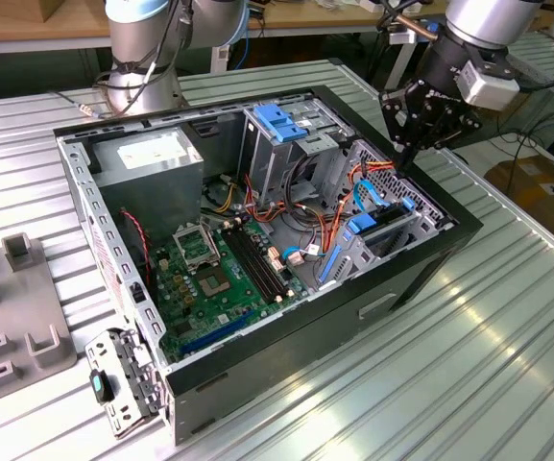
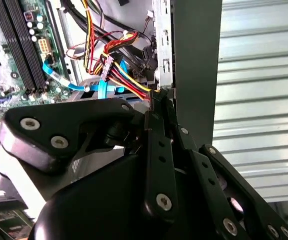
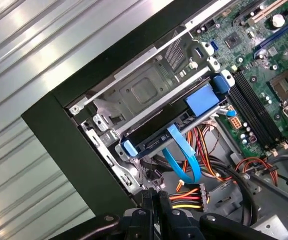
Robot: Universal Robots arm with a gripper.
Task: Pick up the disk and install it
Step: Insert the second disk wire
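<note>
One gripper (image 3: 156, 196) we see, fingers nearly closed with most likely a cable between them, poised just above the case (image 1: 421, 259) rim. Beyond it, the disk (image 3: 168, 127) sits in its bay inside the case, apparently already seated.

In both wrist views the gripper (image 2: 158, 97) body is cut off by the picture edge. In the first wrist view the disk (image 3: 168, 131), just beyond the fingertips (image 3: 153, 196), is mostly hidden inside its bay; label unseen, possibly fully seated. Cables (image 3: 196, 192) beside the fingers run out of sight under the cage.
</note>
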